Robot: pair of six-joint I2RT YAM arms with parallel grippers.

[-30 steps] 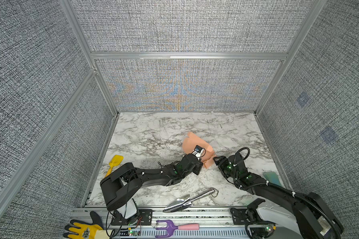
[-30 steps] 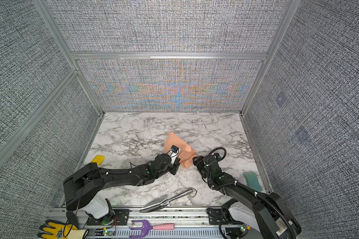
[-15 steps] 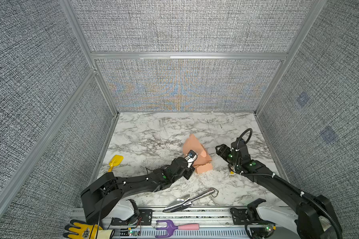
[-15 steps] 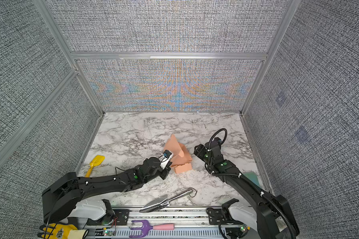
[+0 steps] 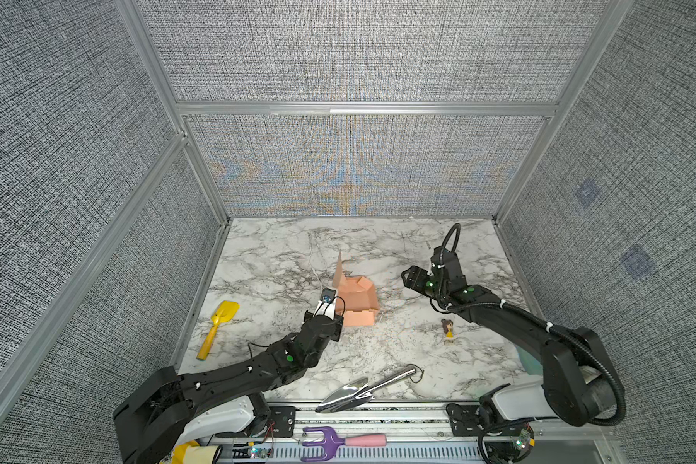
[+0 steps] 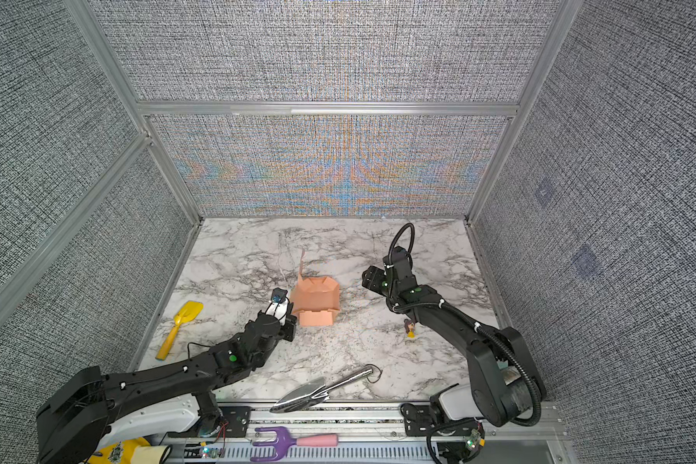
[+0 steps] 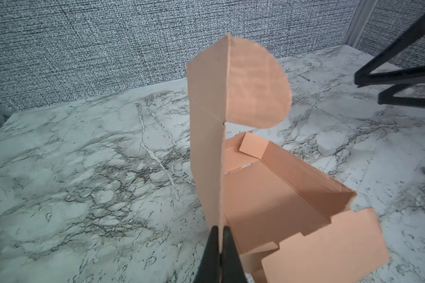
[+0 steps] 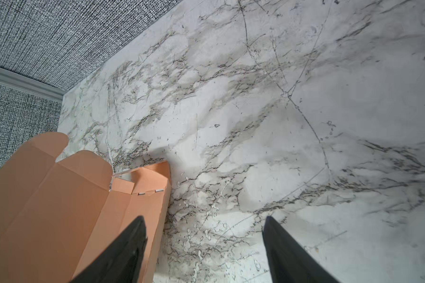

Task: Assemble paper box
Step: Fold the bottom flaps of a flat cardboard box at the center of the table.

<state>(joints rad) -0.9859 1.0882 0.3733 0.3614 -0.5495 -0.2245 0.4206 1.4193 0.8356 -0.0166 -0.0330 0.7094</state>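
Low in the frame, a silver trowel (image 5: pixel 346 397) lies by the counter's (image 5: pixel 282 257) front edge. At centre, the left gripper (image 7: pixel 218 232) has its jaws clamped on the upright lid panel of the salmon-pink paper box (image 5: pixel 358 297), open on the counter. To its right the right gripper (image 5: pixel 408 277) hovers clear, jaws apart and empty, with open marble beyond reaching the back wall (image 5: pixel 354 168).

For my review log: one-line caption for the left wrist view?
Left gripper shut on the upright flap of the half-folded pink paper box standing on the marble table.
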